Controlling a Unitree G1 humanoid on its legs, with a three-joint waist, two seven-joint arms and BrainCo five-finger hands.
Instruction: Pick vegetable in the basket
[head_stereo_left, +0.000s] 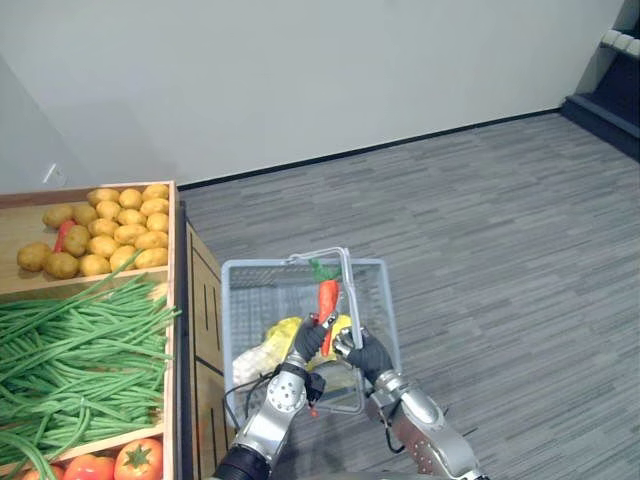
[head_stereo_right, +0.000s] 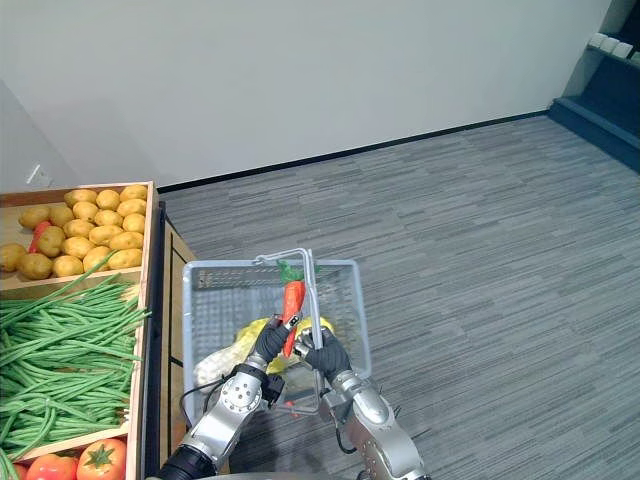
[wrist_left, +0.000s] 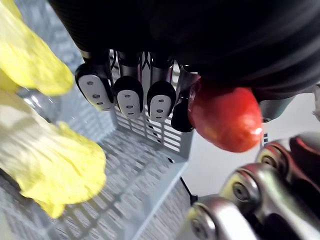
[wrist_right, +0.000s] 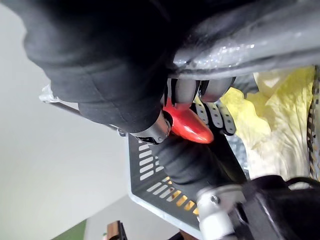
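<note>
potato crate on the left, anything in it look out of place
Yes. One red elongated vegetable lies among the yellow-brown potatoes in the wooden crate, toward their left side. It is the only red item in that compartment, so it looks misplaced. Which vegetable it is cannot be told.
</note>
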